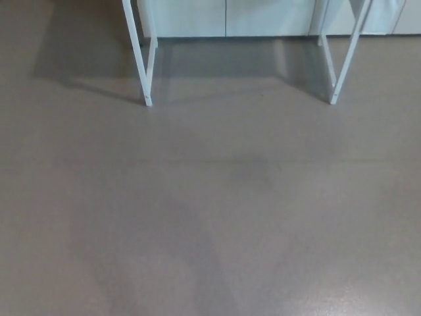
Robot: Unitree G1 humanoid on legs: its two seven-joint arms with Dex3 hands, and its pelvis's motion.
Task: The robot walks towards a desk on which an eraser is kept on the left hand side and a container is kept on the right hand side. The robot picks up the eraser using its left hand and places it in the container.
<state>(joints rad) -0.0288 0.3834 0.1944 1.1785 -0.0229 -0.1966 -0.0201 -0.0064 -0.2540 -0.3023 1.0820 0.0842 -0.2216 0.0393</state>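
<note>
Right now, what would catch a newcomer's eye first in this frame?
Mostly bare grey floor fills the view. At the top, two white desk legs stand out: one at upper left, one at upper right, with pale cabinet fronts behind them. No eraser, container or robot hand shows.

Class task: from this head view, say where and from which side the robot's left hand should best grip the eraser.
It cannot be settled yet. Only the desk's white legs and the grey floor show; the desktop, eraser and both hands lie outside the picture. Judge the grip once the desktop comes into view.
</note>
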